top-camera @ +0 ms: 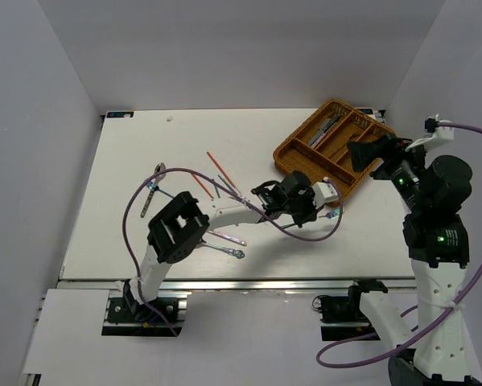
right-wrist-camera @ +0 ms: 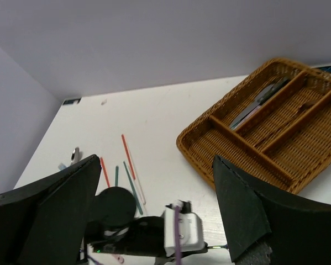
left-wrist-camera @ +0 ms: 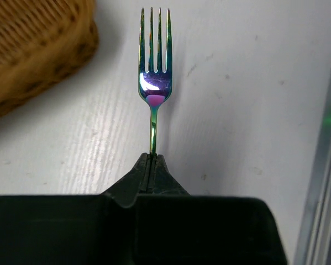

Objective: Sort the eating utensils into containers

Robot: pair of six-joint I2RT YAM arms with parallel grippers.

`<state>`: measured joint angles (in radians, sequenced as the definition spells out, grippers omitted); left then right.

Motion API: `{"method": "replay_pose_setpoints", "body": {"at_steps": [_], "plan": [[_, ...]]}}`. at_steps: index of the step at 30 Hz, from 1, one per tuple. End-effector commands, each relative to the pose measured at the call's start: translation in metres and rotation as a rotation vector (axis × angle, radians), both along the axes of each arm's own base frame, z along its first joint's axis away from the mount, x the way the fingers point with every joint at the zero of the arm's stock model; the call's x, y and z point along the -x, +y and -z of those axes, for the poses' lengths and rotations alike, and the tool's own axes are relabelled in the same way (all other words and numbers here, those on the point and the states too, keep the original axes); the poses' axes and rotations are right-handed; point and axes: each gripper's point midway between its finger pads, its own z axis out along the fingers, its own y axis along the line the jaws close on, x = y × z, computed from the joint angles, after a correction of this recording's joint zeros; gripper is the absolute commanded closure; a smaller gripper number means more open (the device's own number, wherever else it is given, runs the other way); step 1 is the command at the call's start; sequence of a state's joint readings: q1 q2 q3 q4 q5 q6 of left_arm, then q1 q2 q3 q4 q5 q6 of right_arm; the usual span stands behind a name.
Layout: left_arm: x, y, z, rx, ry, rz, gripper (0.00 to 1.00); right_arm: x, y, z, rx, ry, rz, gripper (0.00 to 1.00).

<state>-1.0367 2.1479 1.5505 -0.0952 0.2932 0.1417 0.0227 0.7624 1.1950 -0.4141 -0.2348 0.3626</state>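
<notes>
My left gripper [left-wrist-camera: 152,157] is shut on the handle of an iridescent fork [left-wrist-camera: 153,83], whose tines point away over the white table, just right of the wicker tray's corner [left-wrist-camera: 32,49]. In the top view this gripper [top-camera: 315,209] sits just in front of the tray's near edge [top-camera: 305,169], with the fork's tines [top-camera: 334,214] sticking out to the right. My right gripper [top-camera: 360,155] hangs wide open and empty over the tray's right part. In the right wrist view its right finger is in front of the tray [right-wrist-camera: 209,141], which holds a few silver knives [right-wrist-camera: 259,102].
Red chopsticks [top-camera: 222,171] and green ones [right-wrist-camera: 133,190] lie on the table left of the tray. A silver utensil [top-camera: 152,193] lies at the far left. Iridescent pieces [top-camera: 227,241] lie near the left arm's elbow. The purple cable loops over the table's front.
</notes>
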Motion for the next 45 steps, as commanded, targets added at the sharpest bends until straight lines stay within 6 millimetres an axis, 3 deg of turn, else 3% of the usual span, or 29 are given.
{"method": "replay_pose_setpoints", "body": {"at_steps": [1,6,10,11,12,16,17,18,19,20,22,28,32,34,35,36,37,38,39,40,42,43,44,45], "plan": [[-0.009,-0.005,-0.100,0.183,-0.070,-0.095,1.00,0.011,-0.015,-0.033,0.002,-0.084,0.090,0.13],[-0.054,0.020,-0.146,0.206,-0.182,-0.354,1.00,0.014,-0.020,-0.044,-0.002,-0.103,0.119,0.12],[-0.124,0.018,-0.170,0.234,-0.192,-0.537,1.00,0.009,-0.021,-0.037,-0.004,-0.079,0.124,0.11],[-0.140,0.008,-0.208,0.307,-0.220,-0.538,1.00,0.010,-0.020,-0.036,-0.012,-0.078,0.123,0.11],[-0.160,0.000,-0.183,0.282,-0.209,-0.527,1.00,0.009,-0.019,-0.030,-0.014,-0.070,0.120,0.11],[-0.209,-0.020,-0.209,0.429,-0.284,-0.532,1.00,0.015,-0.017,-0.028,-0.016,-0.071,0.106,0.11],[-0.218,-0.023,-0.229,0.519,-0.323,-0.535,1.00,0.017,-0.012,-0.025,-0.013,-0.056,0.077,0.11],[-0.228,-0.020,-0.227,0.550,-0.333,-0.529,1.00,0.017,-0.010,-0.023,-0.018,-0.050,0.062,0.11],[-0.225,-0.026,-0.229,0.604,-0.313,-0.483,1.00,0.017,-0.007,-0.016,-0.022,-0.036,0.045,0.11],[-0.229,-0.026,-0.249,0.706,-0.347,-0.470,1.00,0.018,-0.003,-0.012,-0.026,-0.030,0.024,0.11],[-0.231,-0.030,-0.244,0.767,-0.331,-0.441,1.00,0.018,-0.001,-0.002,-0.039,-0.021,0.016,0.11],[-0.233,-0.041,-0.273,0.964,-0.354,-0.402,1.00,0.024,0.004,-0.001,-0.044,-0.028,-0.012,0.11],[-0.238,-0.043,-0.261,1.018,-0.314,-0.417,1.00,0.013,-0.007,0.012,-0.039,-0.011,0.053,0.11],[-0.233,-0.035,-0.266,1.024,-0.291,-0.421,1.00,0.001,-0.017,0.039,-0.031,0.035,0.116,0.11],[-0.225,-0.025,-0.281,1.084,-0.307,-0.418,1.00,-0.006,-0.020,0.040,-0.032,0.012,0.136,0.11],[-0.215,-0.012,-0.276,1.054,-0.290,-0.434,1.00,-0.012,-0.019,0.058,-0.041,0.046,0.133,0.11],[-0.211,-0.004,-0.285,1.061,-0.294,-0.445,1.00,-0.017,-0.013,0.062,-0.043,0.048,0.099,0.11],[-0.206,-0.001,-0.287,1.035,-0.276,-0.449,1.00,-0.020,-0.002,0.056,-0.048,0.016,0.030,0.11],[-0.194,0.012,-0.306,1.035,-0.276,-0.452,1.00,-0.023,0.004,0.058,-0.066,0.022,0.001,0.11],[-0.187,0.018,-0.311,1.032,-0.267,-0.451,1.00,-0.024,0.008,0.054,-0.073,0.003,-0.027,0.12],[-0.180,0.027,-0.309,0.986,-0.217,-0.479,1.00,-0.025,0.017,0.034,-0.071,-0.088,-0.089,0.12],[-0.171,0.034,-0.319,0.978,-0.202,-0.478,1.00,-0.030,0.020,0.028,-0.068,-0.096,-0.103,0.12],[-0.167,0.037,-0.313,0.948,-0.175,-0.490,1.00,-0.031,0.025,0.024,-0.058,-0.103,-0.138,0.12],[-0.161,0.041,-0.313,0.950,-0.157,-0.489,1.00,-0.043,0.025,0.033,-0.061,-0.050,-0.135,0.13]]}}
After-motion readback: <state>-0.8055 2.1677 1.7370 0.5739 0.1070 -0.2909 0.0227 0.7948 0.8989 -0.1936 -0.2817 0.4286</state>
